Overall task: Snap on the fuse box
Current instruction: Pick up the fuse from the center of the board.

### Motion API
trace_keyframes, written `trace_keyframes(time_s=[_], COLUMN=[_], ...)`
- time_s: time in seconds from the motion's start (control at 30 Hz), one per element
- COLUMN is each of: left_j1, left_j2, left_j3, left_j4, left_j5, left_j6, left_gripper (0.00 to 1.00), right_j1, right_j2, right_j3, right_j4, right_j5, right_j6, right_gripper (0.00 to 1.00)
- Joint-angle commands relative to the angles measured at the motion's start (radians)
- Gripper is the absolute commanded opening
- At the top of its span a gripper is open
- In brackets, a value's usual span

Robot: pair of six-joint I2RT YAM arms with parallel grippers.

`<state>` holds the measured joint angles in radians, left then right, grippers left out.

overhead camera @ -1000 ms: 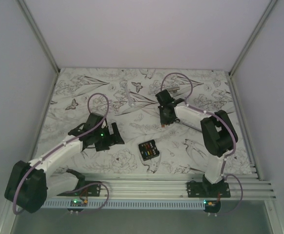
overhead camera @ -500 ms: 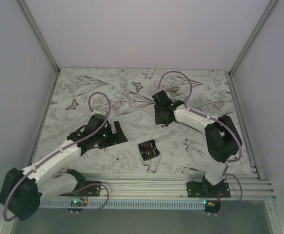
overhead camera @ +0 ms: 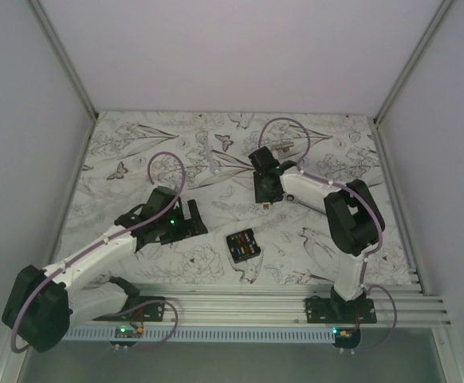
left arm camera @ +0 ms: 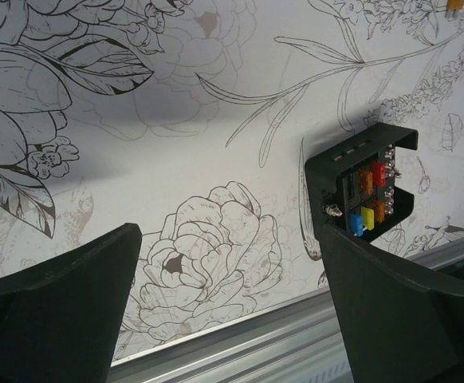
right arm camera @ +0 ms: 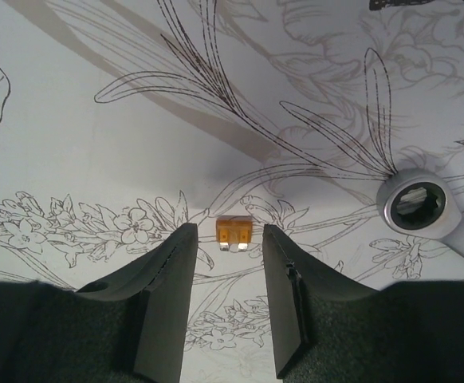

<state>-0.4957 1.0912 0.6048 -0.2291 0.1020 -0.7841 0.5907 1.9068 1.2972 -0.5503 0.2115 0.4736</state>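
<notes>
- The left gripper (left arm camera: 230,255) hovered low over the table (left arm camera: 216,120) at the left, its jaws spread wide with nothing between them.
- The fuse box (overhead camera: 243,245) sat on the table near the front rail, between the two arms, coloured fuses facing up.
- From above, it lay at about 4 o'clock from the left gripper. In the left wrist view it showed at about 2 o'clock, just past the right-hand finger and outside the jaw gap.
- The box looked close to square, so I could pick out no clear long axis. It sat skewed to the rail.
- The right gripper (right arm camera: 226,259) pointed down at the table further back, with the box at about 7 o'clock from it.
- Its jaws stood part way apart, and a small orange fuse (right arm camera: 233,231) lay flat between the tips, with a gap on either side.
- A wrench (right arm camera: 419,206) ring lay at 3 o'clock from that fuse, well clear of the fingers.
- Both grippers seemed about equally near the box. The left, being empty, looked freer to reach or steady it.
</notes>
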Motion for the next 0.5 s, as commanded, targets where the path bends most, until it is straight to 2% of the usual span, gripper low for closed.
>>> trace_keyframes(time_s=[0.0,0.47], left_j1=[-0.001,0.0], left_j2=[0.015,0.016], left_j3=[0.019,0.019], left_j4=[-0.014,-0.019], left_j5=[-0.021,-0.022], left_j6=[0.023,0.026], left_gripper=[1.0,1.0], right_j1=[-0.003,-0.004], right_j2=[0.029,0.068], right_j3=[0.041,0.048], right_j4=[-0.003,-0.029], right_j5=[-0.005,-0.006], right_j6=[-0.018,-0.024], right_gripper=[0.44,0.39])
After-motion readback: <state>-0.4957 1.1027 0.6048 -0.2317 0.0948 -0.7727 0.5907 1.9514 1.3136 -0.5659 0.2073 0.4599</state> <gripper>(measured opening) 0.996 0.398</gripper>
